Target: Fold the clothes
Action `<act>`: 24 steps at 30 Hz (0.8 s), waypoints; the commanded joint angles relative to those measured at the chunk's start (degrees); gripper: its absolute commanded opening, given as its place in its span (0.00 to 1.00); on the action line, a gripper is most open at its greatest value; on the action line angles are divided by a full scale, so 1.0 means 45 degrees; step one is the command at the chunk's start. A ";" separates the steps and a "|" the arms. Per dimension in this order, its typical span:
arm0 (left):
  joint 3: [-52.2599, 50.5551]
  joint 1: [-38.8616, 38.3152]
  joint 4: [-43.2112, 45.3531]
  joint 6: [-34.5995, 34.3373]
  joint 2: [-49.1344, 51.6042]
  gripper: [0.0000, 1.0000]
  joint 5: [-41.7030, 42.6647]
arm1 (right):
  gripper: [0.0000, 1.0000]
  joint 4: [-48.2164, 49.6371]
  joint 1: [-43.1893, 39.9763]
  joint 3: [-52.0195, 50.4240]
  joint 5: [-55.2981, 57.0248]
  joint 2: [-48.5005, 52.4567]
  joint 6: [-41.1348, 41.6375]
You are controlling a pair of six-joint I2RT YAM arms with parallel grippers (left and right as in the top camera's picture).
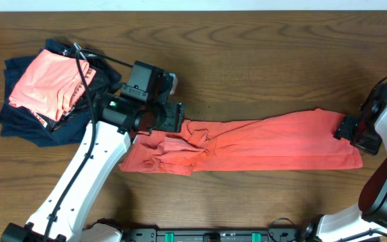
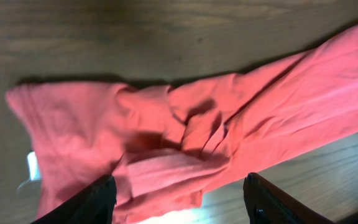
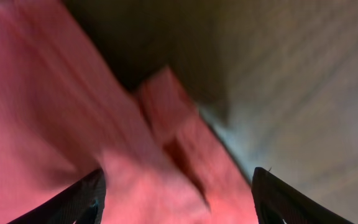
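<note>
The red-orange T-shirt (image 1: pixel 261 142) lies stretched in a long band across the middle of the table, bunched and wrinkled at its left end. No lettering shows. My left gripper (image 1: pixel 173 117) hovers over the bunched left end, jaws open and empty; the left wrist view shows the crumpled cloth (image 2: pixel 166 143) below the spread fingers (image 2: pixel 179 199). My right gripper (image 1: pixel 347 129) is at the shirt's right end, jaws open; the right wrist view shows blurred red cloth (image 3: pixel 135 174) between the spread fingers (image 3: pixel 176 196).
A pile of garments sits at the far left: a salmon-pink one (image 1: pixel 46 84) on top of navy and black ones (image 1: pixel 25 124). Bare wood table (image 1: pixel 261 60) lies behind and in front of the shirt.
</note>
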 commanded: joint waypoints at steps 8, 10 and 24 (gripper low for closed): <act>0.0068 0.0073 -0.0267 -0.0243 0.0097 0.67 -0.0165 | 0.73 0.2297 -0.0126 -0.2074 -0.2137 -0.0019 -0.0787; 0.0068 0.0073 -0.0282 -0.0257 0.0097 0.67 -0.0165 | 0.55 0.2492 -0.0126 -0.2254 -0.2526 -0.0019 -0.0797; 0.0063 0.0078 -0.1452 -0.0418 0.0097 0.67 -0.0937 | 0.01 -0.0986 0.0083 0.1860 -0.1987 -0.0967 -0.0748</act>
